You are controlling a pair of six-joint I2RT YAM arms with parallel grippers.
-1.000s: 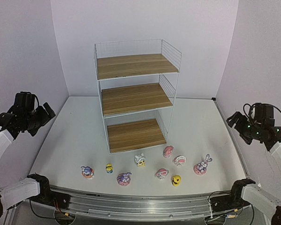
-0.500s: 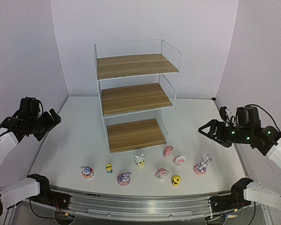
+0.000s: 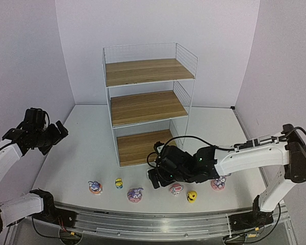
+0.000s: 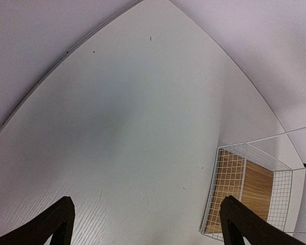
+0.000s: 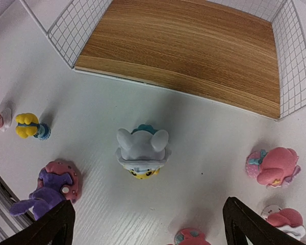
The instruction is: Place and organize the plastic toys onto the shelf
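The shelf (image 3: 148,102) stands at the back middle, with all three boards bare. The toys lie in a loose row in front of it: a purple bunny (image 3: 95,187), a small yellow one (image 3: 119,182), another purple bunny (image 3: 135,194), a pink one (image 3: 176,189) and a yellow one (image 3: 192,196). My right gripper (image 3: 158,178) hangs open over the row. In the right wrist view it (image 5: 150,229) is just above a yellow toy with a grey-white hood (image 5: 143,150), apart from it. My left gripper (image 3: 58,131) is open and empty at the far left.
The right wrist view shows the shelf's bottom board (image 5: 183,51), a small yellow toy (image 5: 28,125), a purple bunny (image 5: 48,189) and pink toys (image 5: 275,166) around the jaws. The left wrist view shows bare table and the shelf's corner (image 4: 245,189). A bunny on a pink base (image 3: 219,182) sits behind the right arm.
My right arm has swung from the right side down and left across the table to above the toy row. My left arm has barely moved.
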